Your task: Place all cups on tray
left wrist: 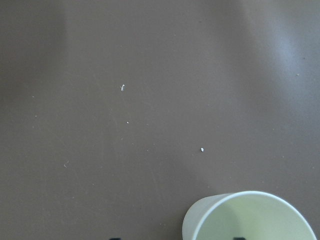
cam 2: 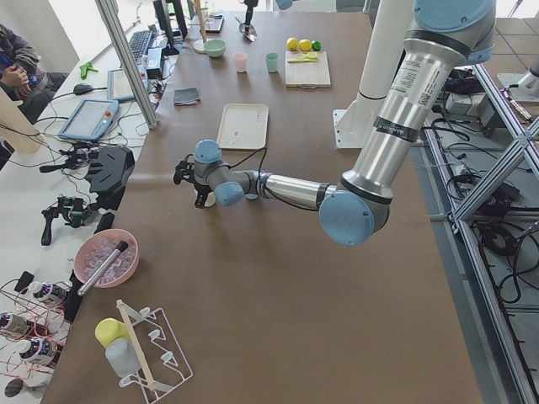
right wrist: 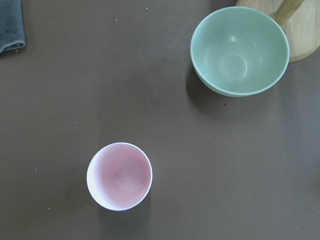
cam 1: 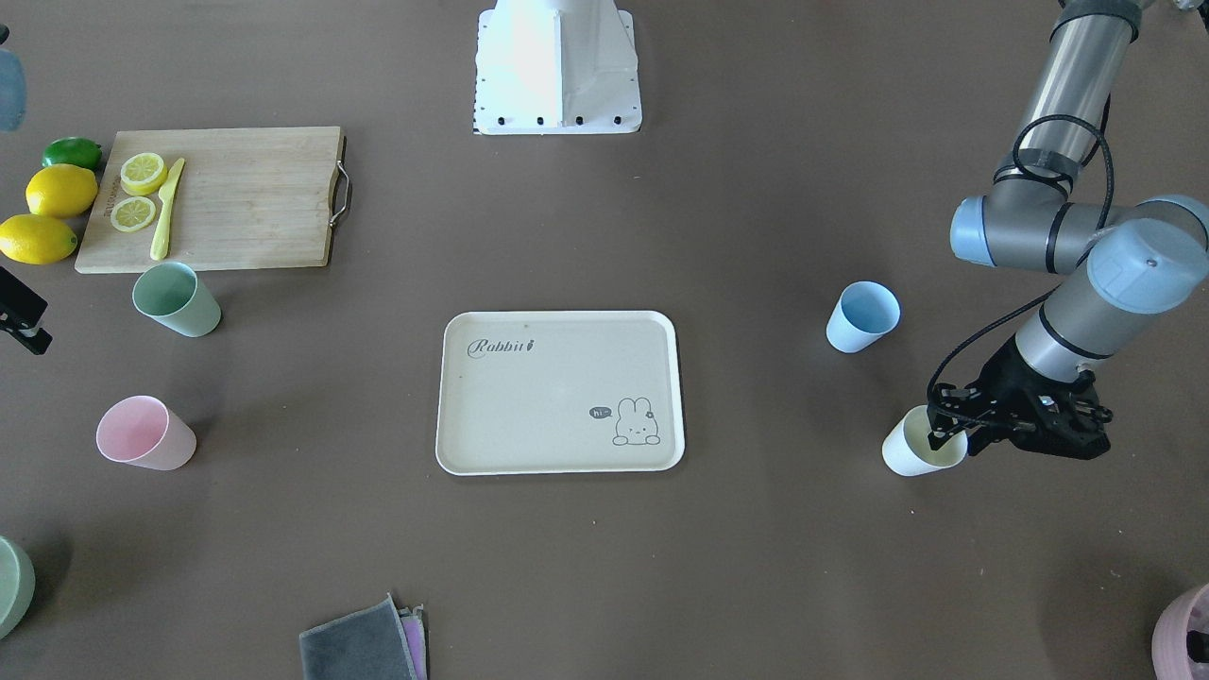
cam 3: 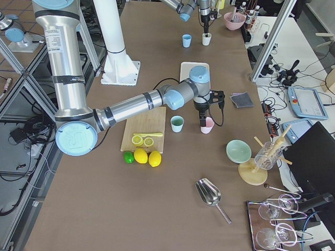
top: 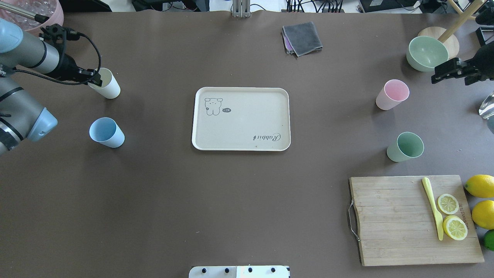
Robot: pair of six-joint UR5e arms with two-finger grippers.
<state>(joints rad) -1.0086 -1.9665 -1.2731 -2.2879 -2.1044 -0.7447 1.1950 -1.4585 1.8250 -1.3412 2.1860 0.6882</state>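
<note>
The beige Rabbit tray [top: 247,123] lies at the table's middle with nothing on it. The cream-yellow cup [top: 108,88] stands at the far left. My left gripper [top: 94,79] is open with one finger inside its rim and one outside; the cup's rim shows in the left wrist view [left wrist: 250,217]. The light blue cup [top: 107,132] stands nearer me on the left. The pink cup [top: 393,94] and the mint green cup [top: 405,146] stand on the right. My right gripper [top: 435,77] hovers beyond the pink cup [right wrist: 120,175], empty, and looks open.
A green bowl [top: 426,53] and a wooden stand are at the far right. A cutting board [top: 397,220] with a knife and lemon slices lies front right, with lemons and a lime beside it. A grey cloth [top: 303,38] lies at the far edge, and a pink pot [top: 38,11] stands far left.
</note>
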